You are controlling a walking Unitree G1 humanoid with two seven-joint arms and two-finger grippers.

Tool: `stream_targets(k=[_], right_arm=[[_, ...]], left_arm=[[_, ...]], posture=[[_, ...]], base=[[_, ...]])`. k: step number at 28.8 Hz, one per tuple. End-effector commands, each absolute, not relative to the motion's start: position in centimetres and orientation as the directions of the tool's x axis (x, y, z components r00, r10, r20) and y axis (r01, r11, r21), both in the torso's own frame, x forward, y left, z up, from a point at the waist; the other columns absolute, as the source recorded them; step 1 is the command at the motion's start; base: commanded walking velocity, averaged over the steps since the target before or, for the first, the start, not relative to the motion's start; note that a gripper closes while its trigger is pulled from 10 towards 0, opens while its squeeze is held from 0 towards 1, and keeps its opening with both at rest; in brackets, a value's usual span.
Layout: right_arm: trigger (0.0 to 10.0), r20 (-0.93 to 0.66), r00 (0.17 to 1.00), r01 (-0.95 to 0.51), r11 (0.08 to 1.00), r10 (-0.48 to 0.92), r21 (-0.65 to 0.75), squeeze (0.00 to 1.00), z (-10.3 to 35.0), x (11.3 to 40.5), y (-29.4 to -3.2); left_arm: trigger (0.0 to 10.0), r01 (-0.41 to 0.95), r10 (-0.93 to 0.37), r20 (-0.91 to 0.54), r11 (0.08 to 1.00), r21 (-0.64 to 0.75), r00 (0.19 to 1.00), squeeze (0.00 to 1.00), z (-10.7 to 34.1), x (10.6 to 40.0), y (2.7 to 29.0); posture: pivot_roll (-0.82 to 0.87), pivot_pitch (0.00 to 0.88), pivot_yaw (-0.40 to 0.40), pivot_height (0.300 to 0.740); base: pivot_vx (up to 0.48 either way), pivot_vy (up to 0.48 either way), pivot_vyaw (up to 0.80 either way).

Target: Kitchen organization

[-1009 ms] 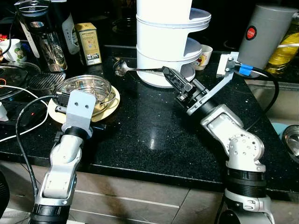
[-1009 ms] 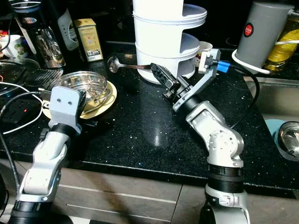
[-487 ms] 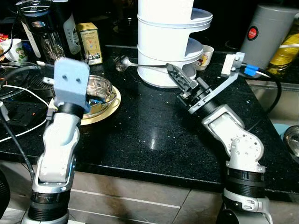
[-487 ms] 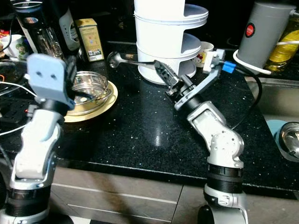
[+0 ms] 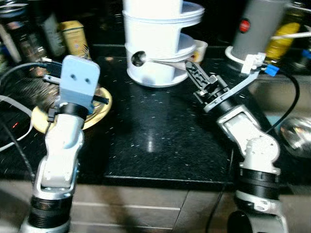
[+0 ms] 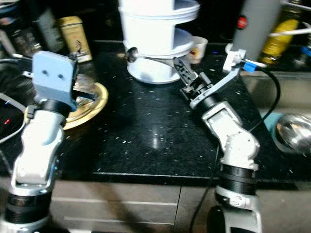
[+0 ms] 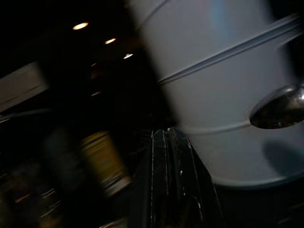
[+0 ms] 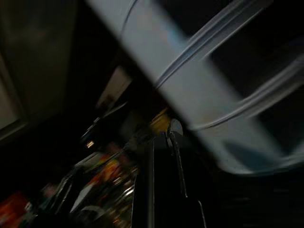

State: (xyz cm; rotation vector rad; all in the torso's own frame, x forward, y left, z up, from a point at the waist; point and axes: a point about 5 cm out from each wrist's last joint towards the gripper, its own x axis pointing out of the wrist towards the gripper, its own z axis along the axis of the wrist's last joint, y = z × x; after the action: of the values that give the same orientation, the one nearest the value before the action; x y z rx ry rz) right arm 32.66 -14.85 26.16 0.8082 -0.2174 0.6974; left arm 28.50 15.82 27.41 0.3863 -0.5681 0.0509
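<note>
Ladle (image 5: 160, 61) held lifted beside rack (image 5: 155, 43) by right gripper (image 5: 198, 77), fingers clamped; not stowed yet. Left gripper (image 7: 166, 180) closed, empty.

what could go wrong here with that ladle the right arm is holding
1. The right gripper holds the ladle by the end of its long handle, so the bowl could swing into the white tiered rack right behind it.
2. A grip that far out may let the ladle twist or slip onto the black counter.
3. The left gripper is raised over the yellow plate and could knock it.
</note>
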Motion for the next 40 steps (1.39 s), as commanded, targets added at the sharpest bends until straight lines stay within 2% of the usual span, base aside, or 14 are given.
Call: stream_targets(k=[1,2,3,13,40], right_arm=[[10.0,0.456,0.746,-0.663,0.469,0.486,0.584,0.0,26.6,32.6,-14.8],[10.0,0.456,0.746,-0.663,0.47,0.485,0.583,0.0,26.7,32.6,-14.8],[10.0,0.454,0.748,-0.66,0.474,0.483,0.583,0.0,26.6,32.6,-14.8],[10.0,0.424,0.733,-0.675,0.498,0.532,0.544,0.0,26.2,32.4,-14.1],[10.0,0.359,0.721,-0.688,0.55,0.593,0.473,0.0,25.4,32.5,-12.7]], left_arm=[[3.1,-0.156,-0.064,0.543,0.923,0.35,0.837,0.0,27.8,28.3,15.8],[3.1,-0.156,-0.066,0.543,0.923,0.352,0.837,0.0,27.8,28.3,15.8],[10.0,-0.157,-0.067,0.547,0.923,0.351,0.834,0.0,27.9,28.2,15.7],[10.0,-0.135,-0.074,0.506,0.922,0.364,0.859,0.0,27.3,28.2,15.5],[10.0,-0.096,-0.083,0.469,0.934,0.345,0.879,0.0,26.3,28.4,15.1]], posture=[[0.02,0.0,-0.027,0.74],[0.02,0.0,-0.027,0.74],[0.02,0.0,-0.027,0.74],[0.02,0.0,-0.029,0.74],[0.03,0.0,-0.04,0.74]], base=[[0.0,0.0,-0.77],[0.0,0.0,-0.77],[0.0,0.0,-0.74],[0.0,-0.061,-0.15],[0.0,-0.418,0.0]])
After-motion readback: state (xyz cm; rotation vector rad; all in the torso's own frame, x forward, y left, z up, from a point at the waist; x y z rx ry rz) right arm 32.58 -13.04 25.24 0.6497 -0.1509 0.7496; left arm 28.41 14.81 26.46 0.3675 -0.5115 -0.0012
